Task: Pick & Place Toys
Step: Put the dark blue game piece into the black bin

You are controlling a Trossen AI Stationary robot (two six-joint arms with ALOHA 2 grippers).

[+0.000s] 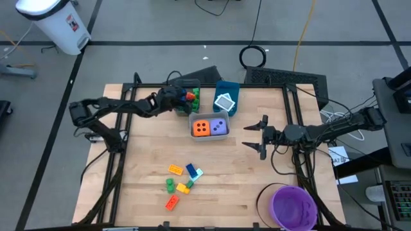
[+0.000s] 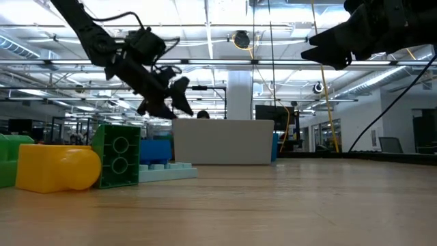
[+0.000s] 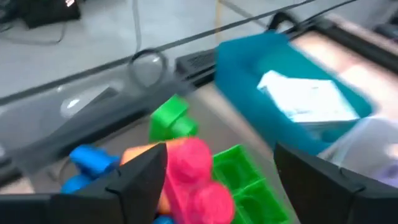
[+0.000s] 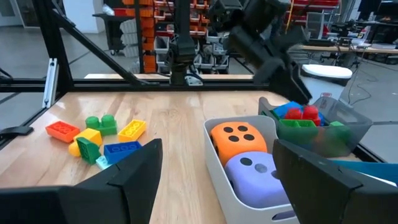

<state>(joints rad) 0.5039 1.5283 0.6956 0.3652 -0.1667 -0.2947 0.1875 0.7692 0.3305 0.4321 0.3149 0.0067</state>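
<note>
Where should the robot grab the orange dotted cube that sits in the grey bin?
Best from straight above, fingers on two opposite flat sides near the top. The orange die sits low in the grey bin, with the purple die tight beside it, so the free sides are probably the ones not facing that neighbour. The open left gripper hovers nearest.

Orange die – black dots, purple die, teal bin, purple bowl
</note>
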